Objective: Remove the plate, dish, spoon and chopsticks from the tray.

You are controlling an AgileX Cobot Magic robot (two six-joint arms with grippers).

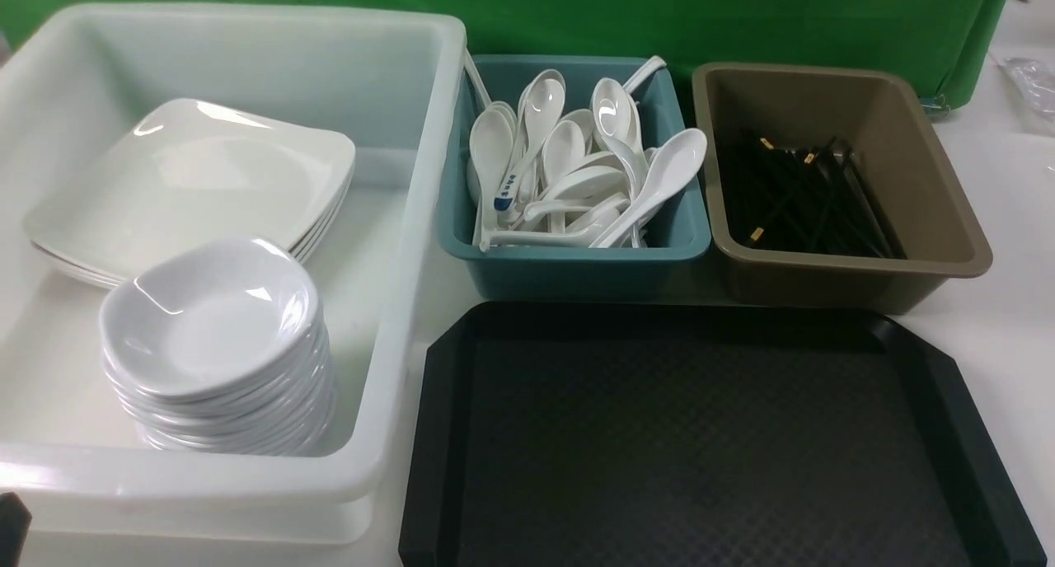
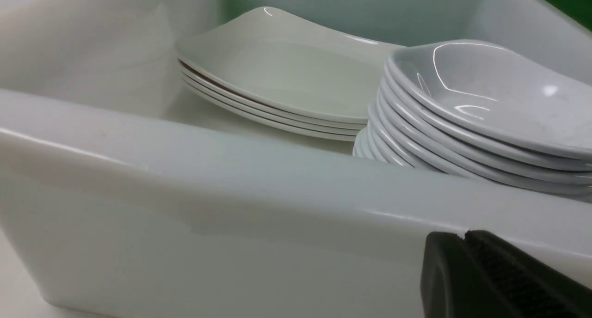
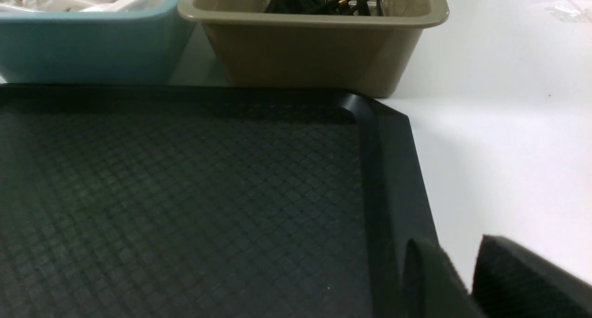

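Front view: the tray [image 1: 717, 435] is seen bare on the white desk [image 1: 1005, 320], with nothing resting on its patterned floor.
Plate: a large square plate [image 1: 198, 180] is found on top of a stack inside the white tub [image 1: 396, 361], on the robot's left, beyond the stack of small dishes [image 1: 210, 320].
Spoon: white spoons [image 1: 577, 171] are heaped in the teal tub [image 1: 577, 262], just beyond the tray's far rim.
Chopsticks: black chopsticks [image 1: 804, 196] are piled in the brown tub [image 1: 948, 246], their long axes crossing at various angles.
Left claw: the left claw [image 2: 465, 237] is seen with its pads pressed together and nothing between them, held low outside the near wall of the white tub.
Right claw: the right claw [image 3: 455, 262] is seen with a narrow gap between its pads, gripping nothing, at the tray's right rim.
Key relation: every task item is judged to lie off the tray, away from both claws; the plates and dishes are nearer the left arm, the chopsticks nearer the right.
Progress: the clearing is judged to be complete.
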